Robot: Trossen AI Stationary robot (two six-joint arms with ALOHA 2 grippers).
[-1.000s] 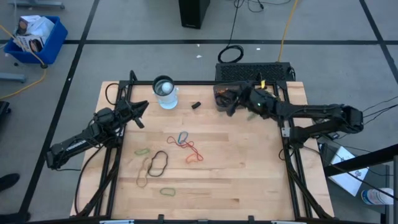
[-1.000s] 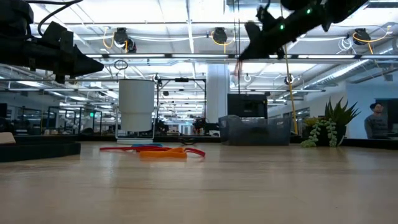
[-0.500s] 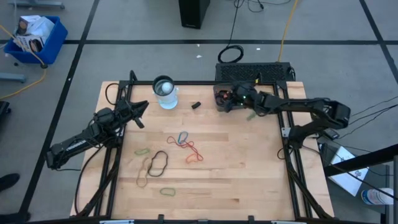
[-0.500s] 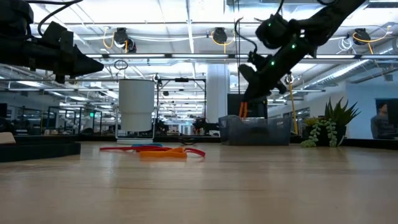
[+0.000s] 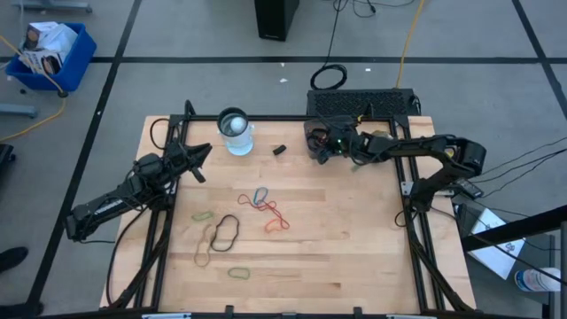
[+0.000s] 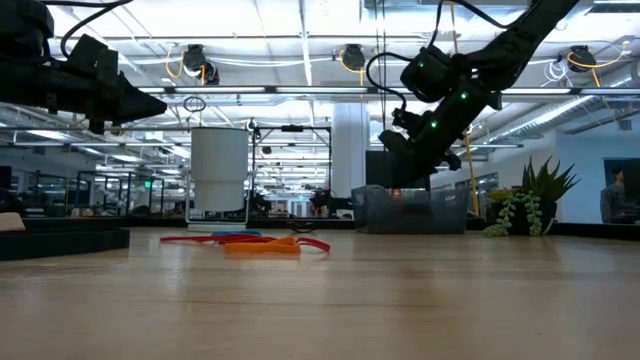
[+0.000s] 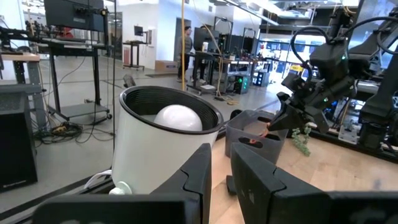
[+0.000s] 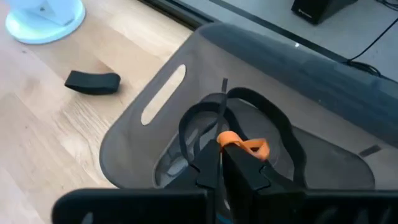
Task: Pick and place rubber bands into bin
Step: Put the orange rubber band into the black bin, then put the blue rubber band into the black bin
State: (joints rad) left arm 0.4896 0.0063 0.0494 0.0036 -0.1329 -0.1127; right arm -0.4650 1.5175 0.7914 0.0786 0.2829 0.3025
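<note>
I see my right pincer (image 8: pixel 221 163) clamped on an orange band (image 8: pixel 244 145) inside the bin (image 8: pixel 348 106), above black bands (image 8: pixel 261 115).

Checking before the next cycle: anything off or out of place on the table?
Nothing looks spilled or damaged. Loose bands lie mid-table, not yet sorted. A small black piece lies between the cup and the bin; it looks like a wide band. The right hand is over the bin, shut on an orange band. The left hand waits near the cup.
</note>
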